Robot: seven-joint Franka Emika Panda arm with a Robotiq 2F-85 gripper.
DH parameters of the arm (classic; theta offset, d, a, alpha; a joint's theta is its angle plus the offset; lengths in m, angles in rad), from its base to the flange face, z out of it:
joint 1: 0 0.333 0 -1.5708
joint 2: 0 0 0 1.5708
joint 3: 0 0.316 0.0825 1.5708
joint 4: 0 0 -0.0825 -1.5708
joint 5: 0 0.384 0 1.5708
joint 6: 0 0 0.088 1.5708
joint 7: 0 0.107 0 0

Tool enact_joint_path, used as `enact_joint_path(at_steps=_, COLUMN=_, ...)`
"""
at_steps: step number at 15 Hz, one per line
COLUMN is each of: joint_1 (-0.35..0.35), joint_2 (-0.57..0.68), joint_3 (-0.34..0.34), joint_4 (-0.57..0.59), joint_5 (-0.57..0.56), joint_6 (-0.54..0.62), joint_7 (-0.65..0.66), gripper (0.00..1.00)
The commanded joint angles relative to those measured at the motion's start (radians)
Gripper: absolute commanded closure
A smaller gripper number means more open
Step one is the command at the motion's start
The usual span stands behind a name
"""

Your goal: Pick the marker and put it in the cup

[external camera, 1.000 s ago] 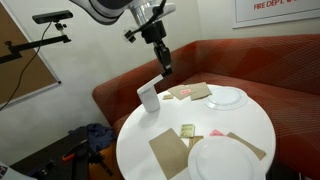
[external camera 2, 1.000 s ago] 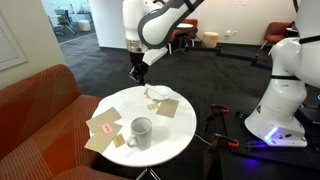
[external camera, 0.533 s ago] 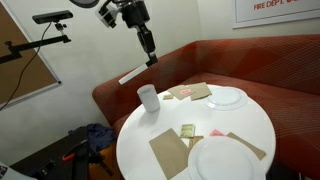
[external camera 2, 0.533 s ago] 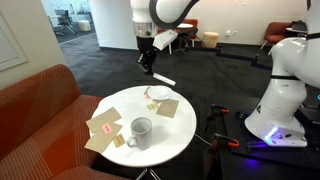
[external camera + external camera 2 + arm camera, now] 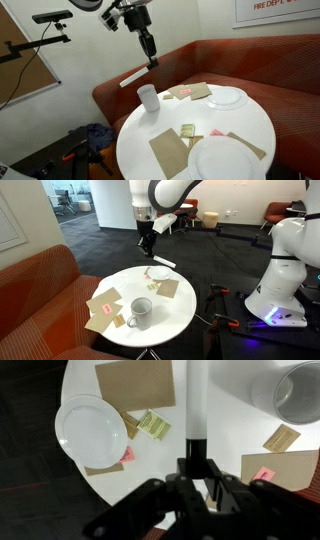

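so we've got the gripper up in the air, well above the round white tabletop, jaws clamped on one end of the marker. the marker sticks out sideways, tilted a little, hanging above the white cup and slightly off to its side. in the wrist view the marker looks light with a dark end pinched in the jaws. the cup sits off to one side, and a white plate and brown paper sheets lie on the tabletop below.

Even, soft indoor light, pictures small and coarse; wrist view's foreground is dark and blurred.
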Motion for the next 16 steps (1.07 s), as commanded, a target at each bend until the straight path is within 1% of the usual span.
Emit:
enact_joint_path(at_steps=1, joint_1=-0.038, joint_2=0.012, joint_3=0.029, joint_4=0.001, joint_5=0.039, joint_6=0.085, joint_7=-0.108, gripper=0.95)
enact_joint_path(at_steps=3, joint_1=-0.051, joint_2=0.016, joint_3=0.034, joint_4=-0.008, joint_5=0.084, joint_6=0.163, joint_7=-0.211, gripper=0.95)
enact_joint_path(at_steps=4, joint_1=-0.06, joint_2=0.018, joint_3=0.04, joint_4=-0.012, joint_5=0.124, joint_6=0.198, joint_7=-0.276, gripper=0.95)
enact_joint_path(at_steps=6, joint_1=-0.078, joint_2=0.023, joint_3=0.055, joint_4=-0.016, joint_5=0.232, joint_6=0.254, joint_7=-0.441, gripper=0.95)
enact_joint_path(at_steps=8, joint_1=-0.089, joint_2=0.027, joint_3=0.077, joint_4=-0.015, joint_5=0.341, joint_6=0.286, joint_7=-0.6, gripper=0.95)
enact_joint_path(at_steps=13, joint_1=-0.116, joint_2=0.022, joint_3=0.136, joint_4=-0.007, joint_5=0.621, joint_6=0.281, joint_7=-1.007, gripper=0.95)
enact_joint_path(at_steps=16, joint_1=-0.125, joint_2=0.02, joint_3=0.157, joint_4=-0.001, joint_5=0.784, joint_6=0.27, joint_7=-1.251, gripper=0.95)
